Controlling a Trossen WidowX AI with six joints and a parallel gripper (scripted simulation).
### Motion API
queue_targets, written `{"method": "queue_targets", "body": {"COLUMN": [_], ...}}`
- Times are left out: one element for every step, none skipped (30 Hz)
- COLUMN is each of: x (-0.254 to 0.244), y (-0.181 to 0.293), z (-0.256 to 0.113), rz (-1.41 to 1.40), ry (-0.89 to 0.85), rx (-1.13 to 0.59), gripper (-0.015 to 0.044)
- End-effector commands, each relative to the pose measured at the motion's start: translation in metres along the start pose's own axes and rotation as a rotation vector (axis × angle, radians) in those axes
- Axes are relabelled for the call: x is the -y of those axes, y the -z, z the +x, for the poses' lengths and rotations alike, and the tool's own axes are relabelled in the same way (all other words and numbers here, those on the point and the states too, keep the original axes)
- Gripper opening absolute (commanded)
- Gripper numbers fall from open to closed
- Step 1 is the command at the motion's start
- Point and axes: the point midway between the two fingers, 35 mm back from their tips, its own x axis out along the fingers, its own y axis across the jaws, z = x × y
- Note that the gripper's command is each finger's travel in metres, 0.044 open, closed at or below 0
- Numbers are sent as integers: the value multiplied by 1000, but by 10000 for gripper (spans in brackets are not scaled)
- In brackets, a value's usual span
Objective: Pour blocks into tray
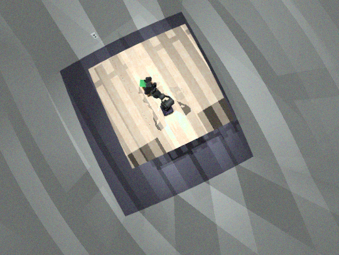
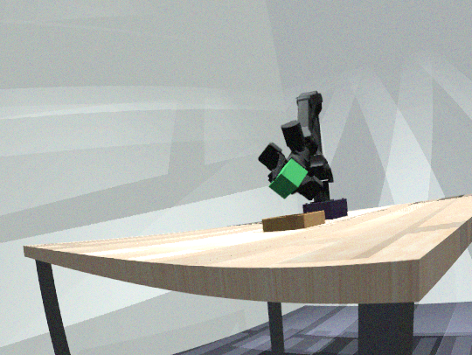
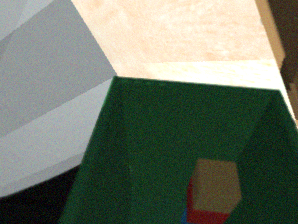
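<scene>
From where I'm standing, the pale wooden table (image 1: 185, 59) (image 2: 218, 281) (image 3: 200, 32) comes first, its thick edge towards me and a broad dark leg (image 2: 385, 325) under it at about five o'clock.

Further in, the shallow brown tray (image 2: 286, 223) sits flat on the tabletop. Above it, towards twelve o'clock, the green cup (image 1: 142, 83) (image 2: 288, 178) (image 3: 175, 117) hangs in the air, tilted well over and touching neither tray nor table.

The gripper (image 1: 146, 85) (image 2: 291, 171) has its jaws clamped on that cup, one dark finger at ten o'clock of it and the other at about four.

Looking into the cup from the wrist, I can see blocks inside: a tan one (image 3: 217, 185) towards five o'clock, with red (image 3: 210, 218) right against it and a sliver of blue (image 3: 185, 217) at its seven o'clock. I can't tell how many there are altogether.

Behind the cup the black arm (image 1: 157, 94) (image 2: 307, 111) rises towards one o'clock, and its dark purple base (image 1: 168, 112) (image 2: 337, 210) stands on the table beyond the tray. Last comes the grey patterned wall (image 2: 131, 131).
</scene>
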Motion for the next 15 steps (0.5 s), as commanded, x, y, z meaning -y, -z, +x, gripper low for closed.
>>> {"method": "queue_targets", "body": {"x": [-1,-1,-1,-1,-1,-1,-1,-1,-1,-1,-1,0,0,0,0], "y": [0,0,0,0,0,0,0,0,0,0,0,0,0,0,0], "z": [1,1,1,1,1,1,1,1,1,1,2,2,2,2,2], "rz": [93,115,137,159,180,202,224,246,268,290,312,333,355,377,399], "ry": [-5,-5,-5,-5,-5,-5,-5,-5,-5,-5,-5,-5,-5,-5,-5], "rx": [0,0,0,0,0,0,0,-1,-1,-1,-1,-1,-1,-1,-1], "gripper": [0,0,0,0,0,0,0,0,0,0,0,0,0,0,0]}}
